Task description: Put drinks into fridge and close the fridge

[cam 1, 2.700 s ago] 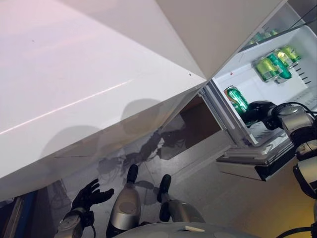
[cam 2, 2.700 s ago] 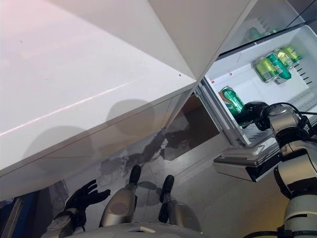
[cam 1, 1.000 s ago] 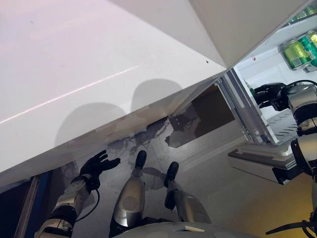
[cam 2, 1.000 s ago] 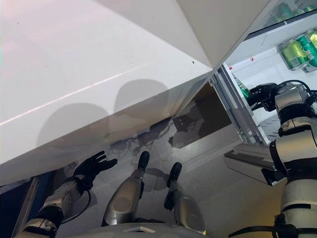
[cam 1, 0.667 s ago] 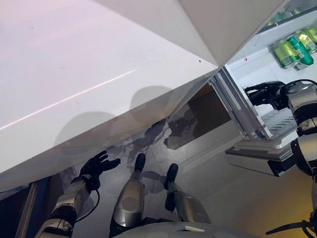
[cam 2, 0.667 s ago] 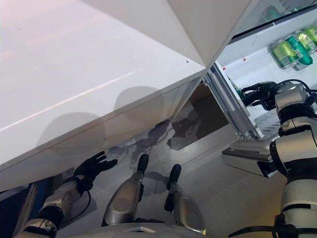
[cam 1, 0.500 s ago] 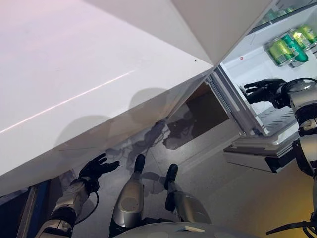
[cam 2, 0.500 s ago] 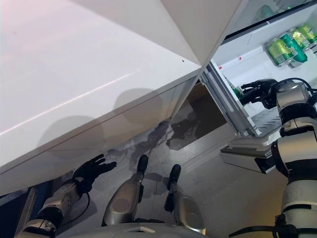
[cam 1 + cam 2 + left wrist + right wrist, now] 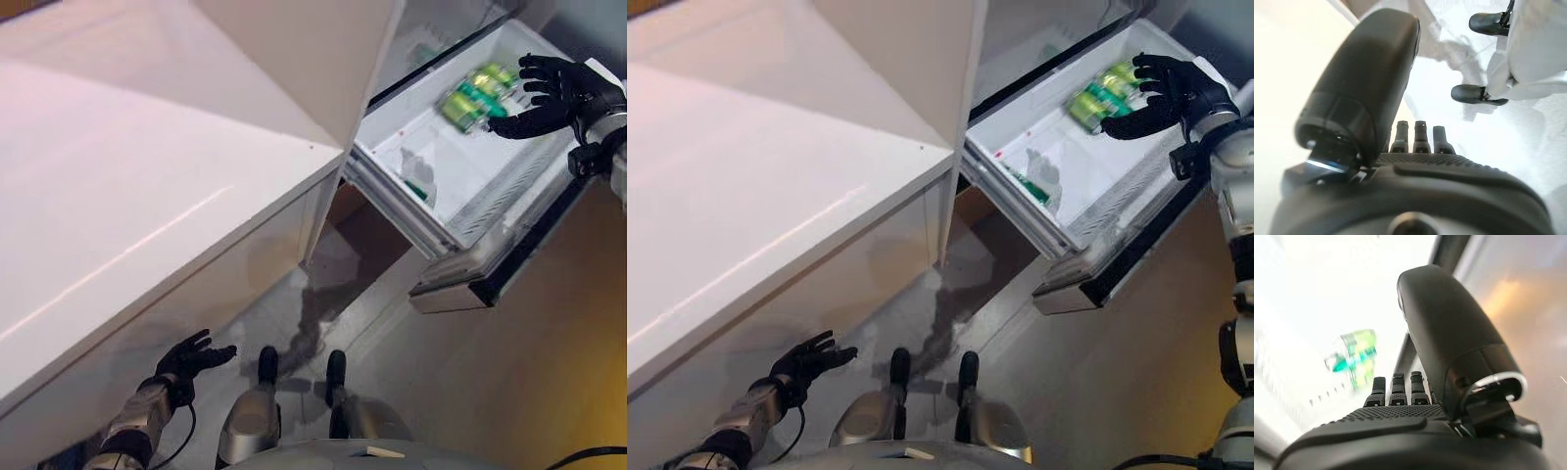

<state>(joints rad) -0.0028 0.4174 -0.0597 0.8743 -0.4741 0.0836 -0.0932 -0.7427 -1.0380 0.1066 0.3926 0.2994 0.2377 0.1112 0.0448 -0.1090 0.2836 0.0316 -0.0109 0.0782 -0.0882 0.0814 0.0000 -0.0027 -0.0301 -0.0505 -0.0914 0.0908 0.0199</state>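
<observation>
Left eye view: the open fridge (image 9: 431, 211) fills the upper right of the frame, its white compartment tilted toward the lower right. A cluster of green drink cans (image 9: 475, 93) lies at the compartment's far end, upper right. The right hand (image 9: 554, 93) hovers just beside the cans with fingers spread wide, holding nothing. The big white cabinet (image 9: 147, 196) covers the left and centre. At lower left the left hand (image 9: 191, 357) hangs above the grey floor (image 9: 323, 323), fingers splayed and empty.

Right eye view: the same scene; one more green can (image 9: 1031, 186) lies low against the compartment's near wall, well apart from the cluster.

Left wrist view: the left hand's straight fingers (image 9: 1415, 134) point toward the pale floor, grasping nothing.

Right wrist view: the right hand's fingers (image 9: 1396, 387) are extended, and the green cans (image 9: 1354, 355) show blurred past them inside the white interior, left of centre.
</observation>
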